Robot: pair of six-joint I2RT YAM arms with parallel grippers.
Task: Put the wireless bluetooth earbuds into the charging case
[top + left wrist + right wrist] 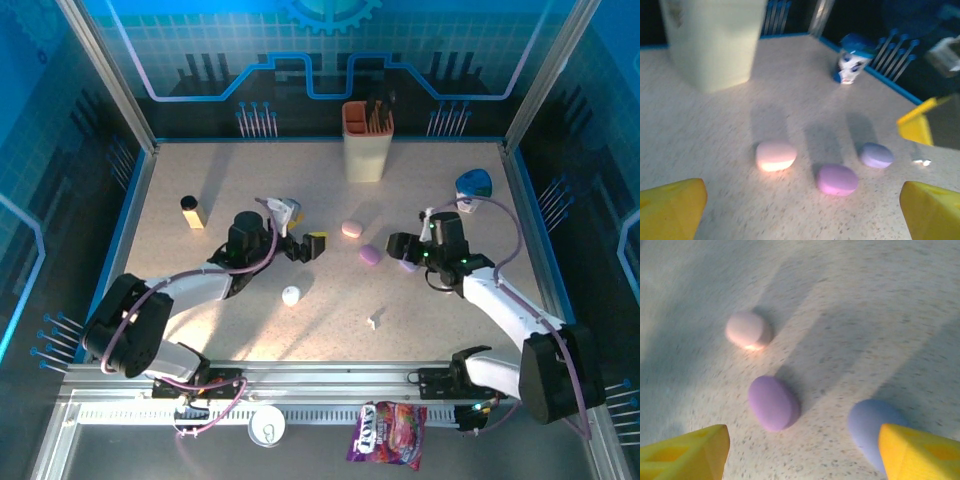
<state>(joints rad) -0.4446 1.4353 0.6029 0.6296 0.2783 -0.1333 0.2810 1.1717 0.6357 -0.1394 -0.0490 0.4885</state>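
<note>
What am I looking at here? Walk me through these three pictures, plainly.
Two robot arms are bolted at the near edge of a speckled table. The overhead picture comes from a fixed camera above and behind them; the other two come from cameras on each wrist, so the yellow wedges there are the fingers.

The left gripper is open and holds nothing. The right gripper has its fingers apart, with nothing visibly between them.

Between the grippers lie a pale pink pebble-shaped case, a purple pebble-shaped case and a lilac pebble-shaped case, the last right beside the right gripper's finger. Nearer the arms sits a small white rounded case. A tall cream holder stands at the back.

Matt speckled table, prob. laminate
</note>
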